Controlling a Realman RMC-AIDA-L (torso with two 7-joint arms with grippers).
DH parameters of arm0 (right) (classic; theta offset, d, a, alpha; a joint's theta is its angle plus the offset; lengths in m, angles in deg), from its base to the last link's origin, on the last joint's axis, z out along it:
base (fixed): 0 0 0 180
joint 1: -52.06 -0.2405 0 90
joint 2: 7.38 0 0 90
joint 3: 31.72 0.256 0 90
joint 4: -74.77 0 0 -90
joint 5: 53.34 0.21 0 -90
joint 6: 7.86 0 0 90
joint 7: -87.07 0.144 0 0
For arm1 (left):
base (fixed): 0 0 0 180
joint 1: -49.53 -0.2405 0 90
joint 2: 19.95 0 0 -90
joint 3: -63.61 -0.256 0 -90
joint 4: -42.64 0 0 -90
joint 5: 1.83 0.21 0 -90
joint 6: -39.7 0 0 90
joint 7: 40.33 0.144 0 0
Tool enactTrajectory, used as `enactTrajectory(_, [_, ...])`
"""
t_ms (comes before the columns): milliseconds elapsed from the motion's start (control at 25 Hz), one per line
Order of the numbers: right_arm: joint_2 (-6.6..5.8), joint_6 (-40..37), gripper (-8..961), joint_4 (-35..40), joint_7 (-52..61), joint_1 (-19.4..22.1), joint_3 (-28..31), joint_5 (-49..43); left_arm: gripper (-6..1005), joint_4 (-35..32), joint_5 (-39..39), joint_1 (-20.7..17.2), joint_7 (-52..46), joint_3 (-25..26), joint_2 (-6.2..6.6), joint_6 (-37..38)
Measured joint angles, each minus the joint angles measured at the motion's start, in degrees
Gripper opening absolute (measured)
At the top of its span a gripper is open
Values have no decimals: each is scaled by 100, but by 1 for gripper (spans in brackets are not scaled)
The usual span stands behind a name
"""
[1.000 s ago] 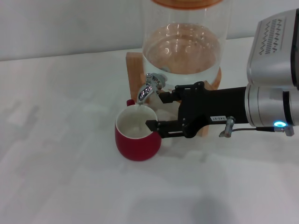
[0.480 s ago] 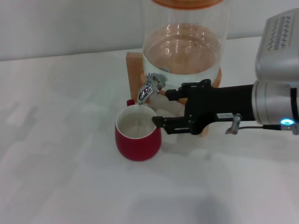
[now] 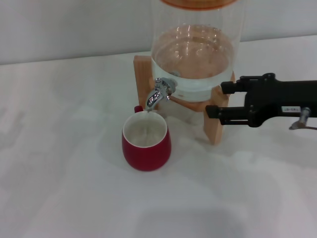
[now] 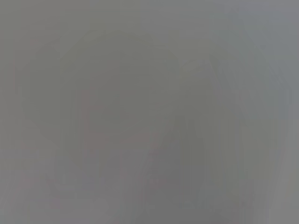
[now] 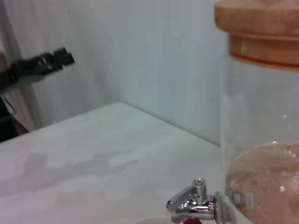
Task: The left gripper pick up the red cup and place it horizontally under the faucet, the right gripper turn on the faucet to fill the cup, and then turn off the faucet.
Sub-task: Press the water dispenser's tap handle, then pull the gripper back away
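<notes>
The red cup [image 3: 146, 148] stands upright on the white table, right under the spout of the chrome faucet [image 3: 159, 92], its handle toward the dispenser. Its white inside looks rippled; I cannot tell whether water is running. My right gripper [image 3: 215, 100] is open and empty, off to the right of the faucet in front of the wooden stand, touching nothing. The faucet also shows in the right wrist view [image 5: 194, 205], its lever knob pointing up. A black claw-like shape [image 5: 42, 65] far off in that view may be my left gripper. The left wrist view is blank grey.
The clear glass dispenser [image 3: 198, 49], part full of water, has a wooden lid [image 5: 257, 28] and sits on a wooden stand [image 3: 215, 126] behind the cup. White table [image 3: 59, 173] spreads to the left and front. A pale wall stands behind.
My right gripper has pulled back to the right, away from the faucet and cup, and most of its arm has left the view. The cup has not moved.
</notes>
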Motion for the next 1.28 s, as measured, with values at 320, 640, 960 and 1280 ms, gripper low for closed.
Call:
enactTrajectory(320, [13, 540, 719, -15, -211, -75, -27, 301, 569, -32, 140, 50, -279, 6, 85, 355])
enactTrajectory(640, [9, 595, 719, -33, -390, -346, -565, 510, 569, -96, 133, 92, -375, 141, 101, 510])
enactTrajectory(960, [-1, 137, 719, 270, -802, -578, -1066, 863, 570, -99, 134, 168, -352, 143, 80, 581])
enactTrajectory(1280, [-11, -286, 719, 682, -848, -800, -1262, 790, 572, -107, 141, 166, -318, 142, 81, 520])
